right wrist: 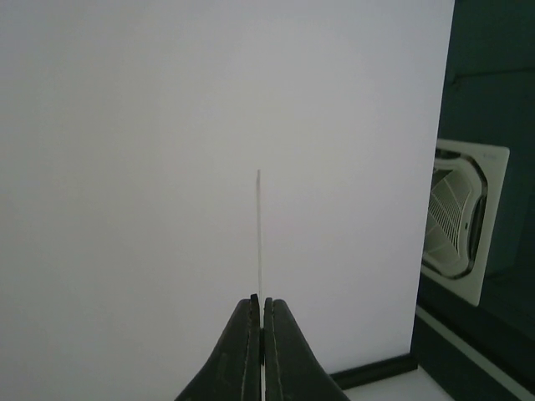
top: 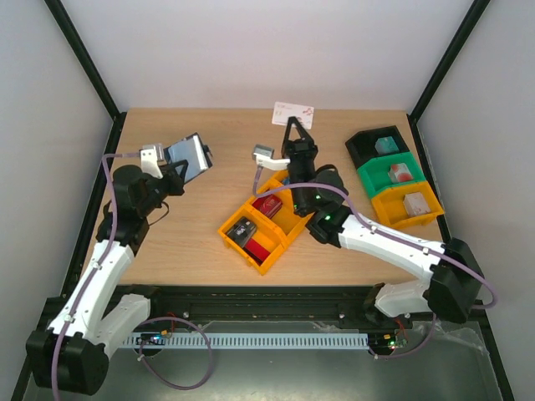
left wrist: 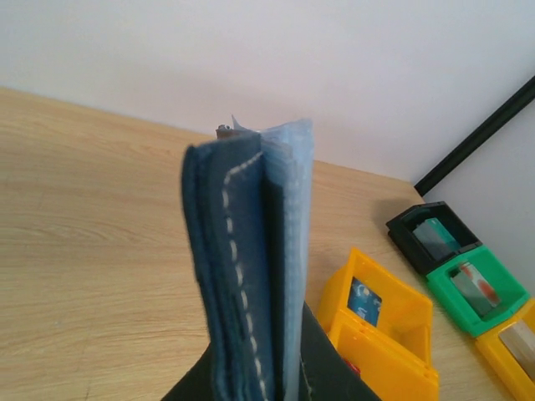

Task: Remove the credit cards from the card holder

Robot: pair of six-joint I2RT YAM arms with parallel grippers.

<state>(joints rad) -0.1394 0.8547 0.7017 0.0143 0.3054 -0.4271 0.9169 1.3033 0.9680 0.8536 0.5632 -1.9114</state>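
The right gripper (right wrist: 261, 302) pinches a pale card (top: 292, 112), a sliver edge-on, above the wooden table's (top: 192, 242) far edge. The left gripper (top: 178, 170), largely hidden, clamps the navy card holder (left wrist: 242, 267) aloft near the left edge.

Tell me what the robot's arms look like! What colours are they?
The left arm and right arm are white tubes with chunky black joints. A purplish cable loops along each. Tiny green lights glow on the right one. Its fingers are black and pointed.
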